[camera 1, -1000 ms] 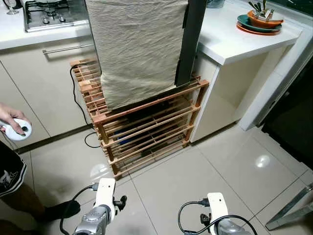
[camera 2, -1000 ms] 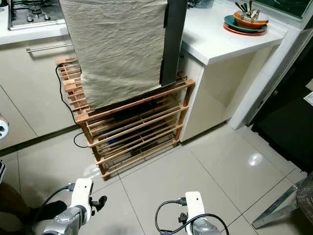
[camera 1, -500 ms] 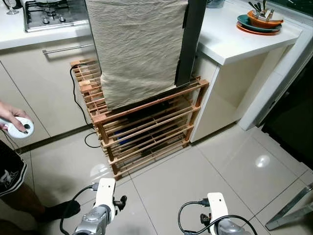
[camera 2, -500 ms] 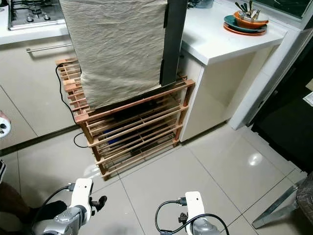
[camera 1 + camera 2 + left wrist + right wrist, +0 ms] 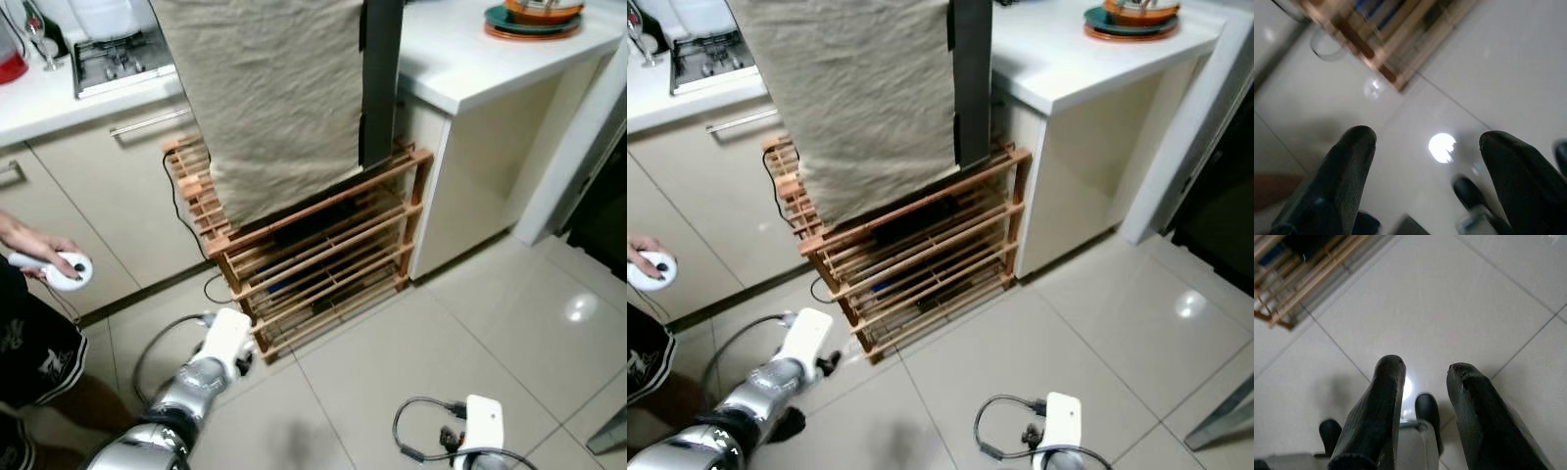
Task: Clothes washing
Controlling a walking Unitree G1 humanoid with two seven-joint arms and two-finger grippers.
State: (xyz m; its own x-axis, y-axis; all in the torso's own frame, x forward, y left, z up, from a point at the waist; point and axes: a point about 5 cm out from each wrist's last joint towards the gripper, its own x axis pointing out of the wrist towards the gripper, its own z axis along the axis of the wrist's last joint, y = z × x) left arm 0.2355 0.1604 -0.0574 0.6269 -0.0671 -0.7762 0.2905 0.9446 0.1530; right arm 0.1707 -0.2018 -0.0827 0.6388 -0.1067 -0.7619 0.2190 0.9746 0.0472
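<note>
Facing a slatted wooden rack that stands on the tiled floor against the cream kitchen cabinets, with a beige cloth draped down over a tall dark upright unit on the rack's top. The cloth hangs above the rack's front edge, well apart from both grippers. The left gripper is raised low over the floor near the rack's bottom corner, fingers spread wide, nothing held. The right gripper is pointed at bare tile, fingers parted, nothing between them. A person's hand with a white controller is seen at the left. Stacked plates are on the white countertop; a gas hob is at the rear left.
</note>
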